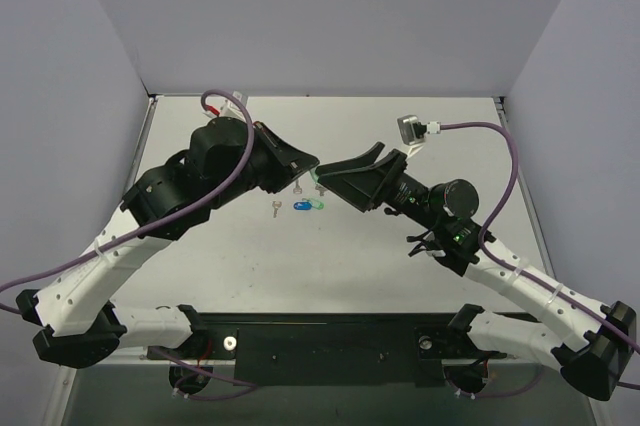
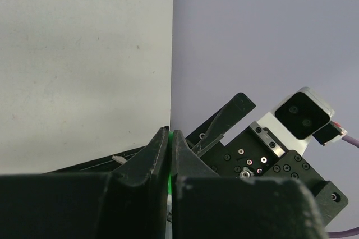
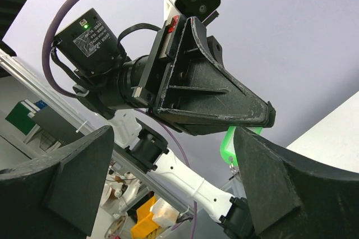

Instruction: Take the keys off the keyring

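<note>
My left gripper [image 1: 312, 166] is shut on a green plastic tag [image 3: 229, 143] and holds it above the table. A small metal ring [image 3: 231, 164] hangs under the tag. In the left wrist view only a green sliver [image 2: 169, 160] shows between the closed jaws. My right gripper [image 1: 349, 163] is wide open and empty, facing the left one. One of its fingers [image 3: 269, 188] is right beside the tag. On the table below lie two bare keys [image 1: 275, 208] [image 1: 297, 185], a blue key [image 1: 301, 205] tag and a green-rimmed piece [image 1: 318, 204].
The white table [image 1: 250, 266] runs between grey walls, with its far edge [image 2: 171, 54] showing in the left wrist view. Purple cables [image 1: 495, 161] loop off both arms. The right arm's wrist camera [image 2: 303, 114] faces the left gripper.
</note>
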